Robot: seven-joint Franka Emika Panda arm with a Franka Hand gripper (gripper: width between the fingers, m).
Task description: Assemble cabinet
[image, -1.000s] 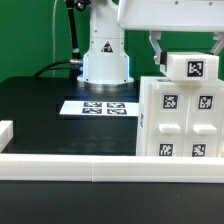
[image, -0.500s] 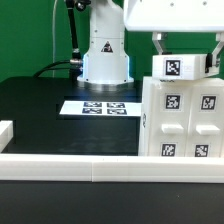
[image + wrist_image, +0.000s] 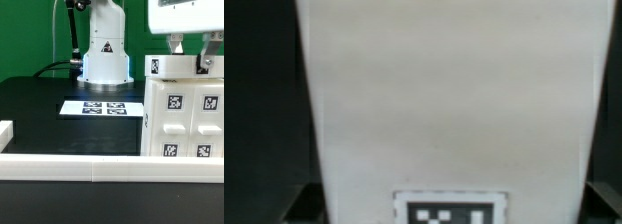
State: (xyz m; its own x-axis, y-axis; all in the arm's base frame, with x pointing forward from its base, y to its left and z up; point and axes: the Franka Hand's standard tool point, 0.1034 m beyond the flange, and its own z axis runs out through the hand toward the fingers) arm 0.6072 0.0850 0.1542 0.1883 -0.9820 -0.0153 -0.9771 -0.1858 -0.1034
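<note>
Gripper (image 3: 188,60) clamps small tagged panel (image 3: 172,67) from above, fingers on both sides. Panel lies flat, long axis across view, directly over top of cabinet box (image 3: 182,120) on exterior view's right; touching or just above, cannot tell. Wrist view: panel (image 3: 446,100) fills frame, running lengthwise. Marker board (image 3: 100,107) well apart, rail (image 3: 70,165) in front. Box top blocks further descent.

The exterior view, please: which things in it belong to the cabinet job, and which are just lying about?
Job: cabinet box; top panel, held on the box by the gripper.

Lying about: marker board; white rail; black table.
</note>
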